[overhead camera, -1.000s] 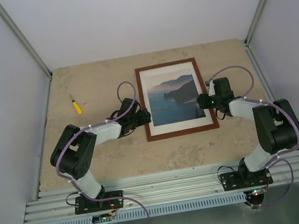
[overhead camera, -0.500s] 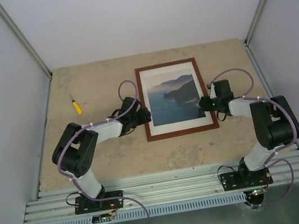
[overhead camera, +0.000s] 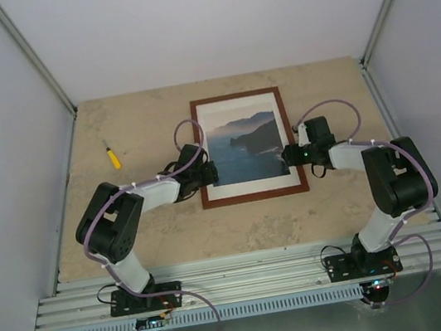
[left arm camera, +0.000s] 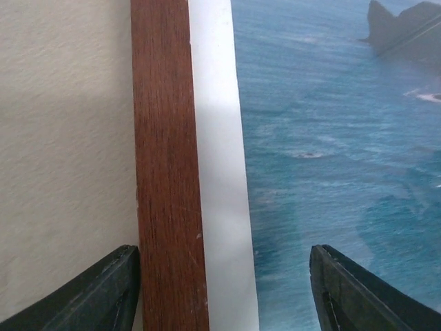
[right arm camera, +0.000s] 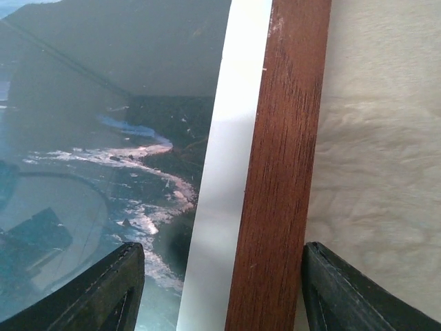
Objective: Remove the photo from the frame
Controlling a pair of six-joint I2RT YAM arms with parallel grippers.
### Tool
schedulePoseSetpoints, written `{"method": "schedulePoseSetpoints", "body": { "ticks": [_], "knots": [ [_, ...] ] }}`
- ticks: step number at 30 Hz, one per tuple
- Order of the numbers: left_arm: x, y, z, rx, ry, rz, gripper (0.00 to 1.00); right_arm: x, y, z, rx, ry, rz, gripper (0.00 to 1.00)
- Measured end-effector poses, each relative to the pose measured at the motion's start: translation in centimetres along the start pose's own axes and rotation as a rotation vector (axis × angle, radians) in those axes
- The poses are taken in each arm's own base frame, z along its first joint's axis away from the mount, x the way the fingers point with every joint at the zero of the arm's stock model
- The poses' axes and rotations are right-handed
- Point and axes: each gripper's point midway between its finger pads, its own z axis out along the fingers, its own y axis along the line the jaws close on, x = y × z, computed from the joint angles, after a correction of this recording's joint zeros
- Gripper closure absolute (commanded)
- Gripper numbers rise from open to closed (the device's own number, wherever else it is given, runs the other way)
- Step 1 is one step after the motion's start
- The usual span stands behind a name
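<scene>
The frame [overhead camera: 255, 196] lies face up on the table, thin reddish-brown wood round a white mat and the photo [overhead camera: 244, 145] of blue sea and dark cliffs. My left gripper [overhead camera: 207, 173] is open and straddles the frame's left edge. In the left wrist view one finger [left arm camera: 103, 293] is beside the wood strip [left arm camera: 169, 172] and the other is over the photo [left arm camera: 331, 138]. My right gripper [overhead camera: 289, 155] is open and straddles the right edge. In the right wrist view the wood strip [right arm camera: 282, 172] and white mat [right arm camera: 224, 179] lie between its fingers [right arm camera: 344, 293].
A small yellow-handled screwdriver [overhead camera: 111, 156] lies on the table at the far left. Grey walls close the table in on the left, right and back. A metal rail [overhead camera: 254, 273] runs along the near edge by the arm bases.
The frame has slid to the left on the table. My right gripper has moved left with it, and my left gripper has shifted slightly left. Both stay open over the frame's edges.
</scene>
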Motion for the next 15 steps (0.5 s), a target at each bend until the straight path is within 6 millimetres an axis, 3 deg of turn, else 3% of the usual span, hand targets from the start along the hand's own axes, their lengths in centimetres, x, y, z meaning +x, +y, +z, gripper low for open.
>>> {"method": "schedulePoseSetpoints", "body": {
  "ticks": [15],
  "knots": [
    [3.0, 5.3, -3.6, -0.206, 0.029, 0.021, 0.43, 0.6, 4.9, 1.1, -0.108, 0.037, -0.101, 0.37]
  ]
}}
